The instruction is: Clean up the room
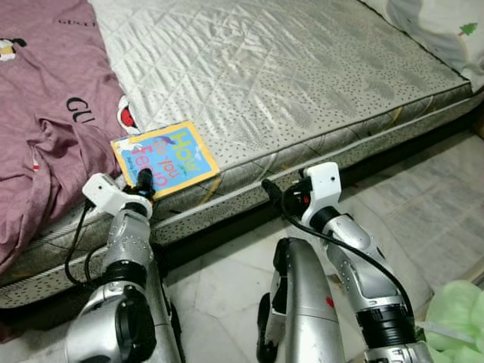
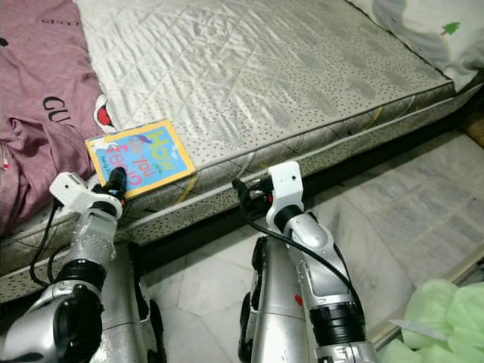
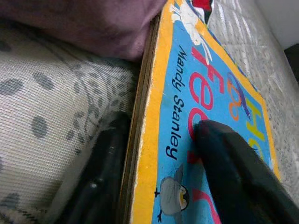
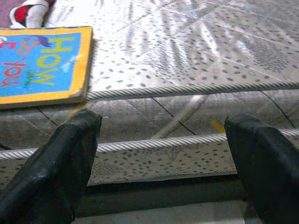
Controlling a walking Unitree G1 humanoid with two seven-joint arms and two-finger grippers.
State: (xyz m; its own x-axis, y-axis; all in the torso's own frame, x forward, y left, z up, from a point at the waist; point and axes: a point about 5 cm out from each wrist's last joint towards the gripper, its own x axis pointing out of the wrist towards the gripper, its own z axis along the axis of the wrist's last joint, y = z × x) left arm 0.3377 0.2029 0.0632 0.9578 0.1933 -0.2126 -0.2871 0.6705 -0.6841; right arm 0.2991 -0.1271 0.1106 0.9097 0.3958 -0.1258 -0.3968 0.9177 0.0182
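Where the mattress (image 1: 302, 83) edge meets the purple shirt (image 1: 45, 113), a book (image 1: 165, 158) with a blue cover and yellow border is seen lying flat, its far corner just beside the shirt and a small red-and-white item (image 1: 126, 116). The left gripper (image 1: 144, 181) is open astride the book's near edge: in the left wrist view one finger (image 3: 238, 172) is over the cover, the other (image 3: 100, 182) is just outside the edge against the mattress side. "Mandy Stanley" can be read on the cover there. The right gripper (image 4: 163, 154) is held off the bed, pointed at the mattress side, near the book but not touching; its fingers are spread wide with nothing between them. A patterned pillow (image 1: 439, 30) is seen at the far corner of the bed, and a light green cloth (image 1: 457, 318) on the tiled floor (image 1: 423, 204) at the robot's right.
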